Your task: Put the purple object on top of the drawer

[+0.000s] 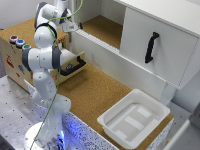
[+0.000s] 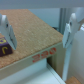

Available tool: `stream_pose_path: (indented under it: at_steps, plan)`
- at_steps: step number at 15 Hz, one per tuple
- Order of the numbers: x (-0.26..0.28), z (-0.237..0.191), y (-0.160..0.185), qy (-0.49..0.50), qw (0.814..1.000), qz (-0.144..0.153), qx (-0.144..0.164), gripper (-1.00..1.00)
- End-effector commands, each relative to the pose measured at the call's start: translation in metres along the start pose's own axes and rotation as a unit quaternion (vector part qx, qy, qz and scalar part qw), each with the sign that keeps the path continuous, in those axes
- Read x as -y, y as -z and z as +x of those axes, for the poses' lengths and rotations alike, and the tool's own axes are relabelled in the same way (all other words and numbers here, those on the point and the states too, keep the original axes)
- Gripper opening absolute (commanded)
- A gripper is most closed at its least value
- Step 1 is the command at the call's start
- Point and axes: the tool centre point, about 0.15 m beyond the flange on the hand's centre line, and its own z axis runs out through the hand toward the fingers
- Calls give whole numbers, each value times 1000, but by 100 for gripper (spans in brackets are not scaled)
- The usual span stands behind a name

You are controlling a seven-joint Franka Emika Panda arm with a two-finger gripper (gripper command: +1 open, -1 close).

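Wrist view shows our gripper [image 2: 39,34] with its 2 fingers [image 2: 71,31] spread wide, holding nothing, above the cork top; the purple object [image 2: 4,49] lies there beside 1 finger. Exterior view shows the drawer [image 1: 73,63] pulled out.

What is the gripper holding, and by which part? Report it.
Nothing is held. The gripper is open, with bare cork surface between its fingers; the purple object lies on the cork by one finger.

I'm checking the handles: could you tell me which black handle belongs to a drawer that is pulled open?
The bar handle on the small wooden drawer; the white cabinet door's handle is on a closed door.
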Motion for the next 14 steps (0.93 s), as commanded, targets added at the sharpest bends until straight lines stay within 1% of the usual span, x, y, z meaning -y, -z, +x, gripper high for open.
stream_pose_path:
  at_steps: [1,3,4,6,10,11,12,14]
  plan:
    - [-22,-54,2,-68,996,-52,17,100]
    - [-32,-72,2,-100,992,-67,38,100]
    - [-38,-84,3,-119,989,-70,51,100]
    - [-48,-103,4,-150,983,-81,66,100]
    - [-72,-144,11,-225,965,-106,85,100]
    - [-80,-160,11,-250,957,-114,95,100]
    - [-85,-177,10,-270,950,-117,107,100]
    - [-90,-201,6,-290,942,-114,122,100]
